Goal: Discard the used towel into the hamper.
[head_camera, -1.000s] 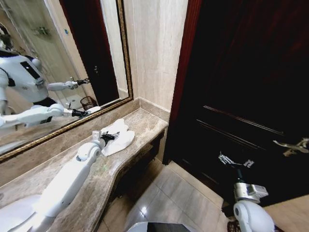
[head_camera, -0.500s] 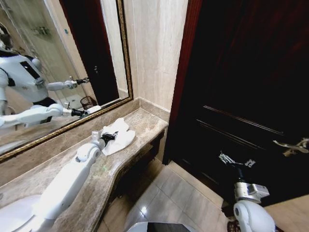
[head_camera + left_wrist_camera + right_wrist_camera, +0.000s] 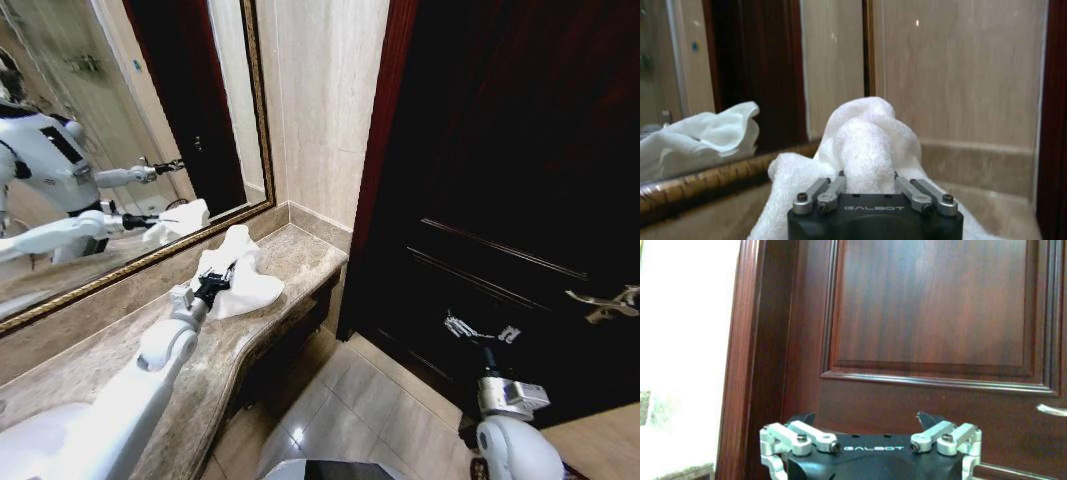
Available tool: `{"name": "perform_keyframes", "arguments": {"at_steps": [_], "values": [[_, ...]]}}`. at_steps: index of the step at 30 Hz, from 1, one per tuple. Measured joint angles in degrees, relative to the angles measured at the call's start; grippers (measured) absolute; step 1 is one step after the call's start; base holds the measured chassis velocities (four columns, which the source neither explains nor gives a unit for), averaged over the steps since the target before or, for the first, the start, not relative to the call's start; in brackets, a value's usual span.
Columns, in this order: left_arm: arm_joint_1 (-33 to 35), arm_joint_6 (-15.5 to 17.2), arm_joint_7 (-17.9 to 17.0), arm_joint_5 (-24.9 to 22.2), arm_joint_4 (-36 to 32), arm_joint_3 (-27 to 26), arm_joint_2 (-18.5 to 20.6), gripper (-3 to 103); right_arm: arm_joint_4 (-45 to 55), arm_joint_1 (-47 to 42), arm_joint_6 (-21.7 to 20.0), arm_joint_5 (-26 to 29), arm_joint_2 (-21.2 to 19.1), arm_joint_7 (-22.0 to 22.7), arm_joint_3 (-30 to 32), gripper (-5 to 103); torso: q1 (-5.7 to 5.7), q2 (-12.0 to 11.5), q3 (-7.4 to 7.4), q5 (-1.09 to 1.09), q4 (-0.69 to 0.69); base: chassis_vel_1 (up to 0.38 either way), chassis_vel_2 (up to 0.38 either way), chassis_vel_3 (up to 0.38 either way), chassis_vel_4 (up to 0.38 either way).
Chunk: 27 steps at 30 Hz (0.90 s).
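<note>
towel [image 3: 240, 270] now lifted beside mirror [image 3: 120, 140]

Soft indoor light is falling evenly across the pale marble counter [image 3: 290, 255] and wall. The white towel [image 3: 240, 275] is glowing as the brightest thing, nearly washing out. The dark wooden door [image 3: 520, 200] is sinking into deep shadow, its panels barely showing from the head camera. A small glint is shining on the floor tiles [image 3: 298, 436]. Straight edges are bending near the frame sides, fisheye-style. From the left wrist, the towel's [image 3: 870, 150] weave is looking soft and the mirror frame [image 3: 713, 180] is blurring. From the right wrist, the door [image 3: 933, 315] is appearing warmer and smeared.
</note>
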Motion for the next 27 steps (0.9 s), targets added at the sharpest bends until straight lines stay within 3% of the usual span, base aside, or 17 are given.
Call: {"name": "perform_keyframes", "arguments": {"at_steps": [4, 10, 15, 27], "values": [[2.8, -0.4, 0.3, 2.0, -3.6, -2.6, -3.0, 24, 0.9, -0.5, 0.0, 0.0, 0.4, 0.0, 0.1, 100, 0.0, 0.0, 0.0, 0.0, 0.0, 0.0, 0.0, 0.0, 0.0], [8.8, -5.5, 3.1, 6.7, -5.8, -5.2, -7.5, 24, 3.9, -2.0, -1.3, 1.3, 0.2, 0.5, 0.5, 100, 0.0, 0.0, -0.01, 0.0, 0.0, 0.0, 0.0, 0.0, 0.0], [12.2, -8.9, 4.4, 8.9, -6.2, -6.9, -9.0, 24, 5.6, -3.0, -2.1, 2.0, 0.2, -0.3, 0.7, 100, 0.0, 0.0, 0.0, 0.0, 0.0, 0.0, 0.0, 0.0, 0.0], [15.6, -10.7, 4.8, 10.1, -7.5, -6.7, -10.2, 24, 6.9, -5.2, -2.0, 1.3, 1.9, -1.4, 0.2, 100, 0.0, 0.0, -0.01, 0.0, 0.0, 0.0, 0.0, 0.0, 0.0]]}}
